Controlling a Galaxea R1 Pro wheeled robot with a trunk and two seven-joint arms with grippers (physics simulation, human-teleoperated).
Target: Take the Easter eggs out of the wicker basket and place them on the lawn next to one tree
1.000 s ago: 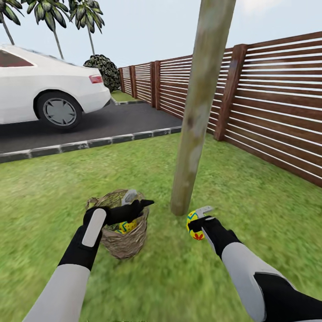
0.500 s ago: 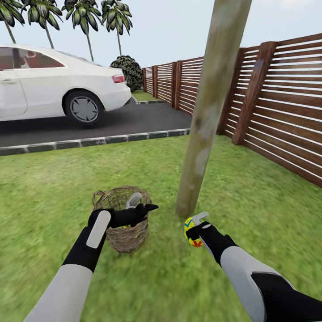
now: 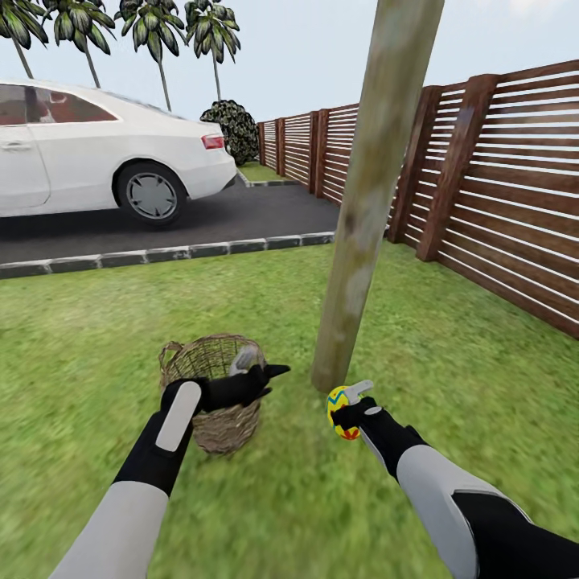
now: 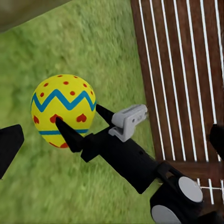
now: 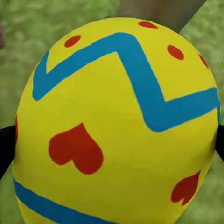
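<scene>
My right gripper [image 3: 347, 404] is clamped on a yellow Easter egg [image 3: 338, 410] at lower centre, just beside the foot of the tree [image 3: 351, 265]. My left gripper [image 3: 256, 374] hangs over the wicker basket [image 3: 211, 396] on the lawn [image 3: 80, 354], left of centre; its jaws are open.

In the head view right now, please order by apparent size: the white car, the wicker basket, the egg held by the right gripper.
1. white car: largest in the picture, though it stands farthest away and is cut by the edge.
2. wicker basket: middle.
3. egg in the right gripper: smallest.
</scene>
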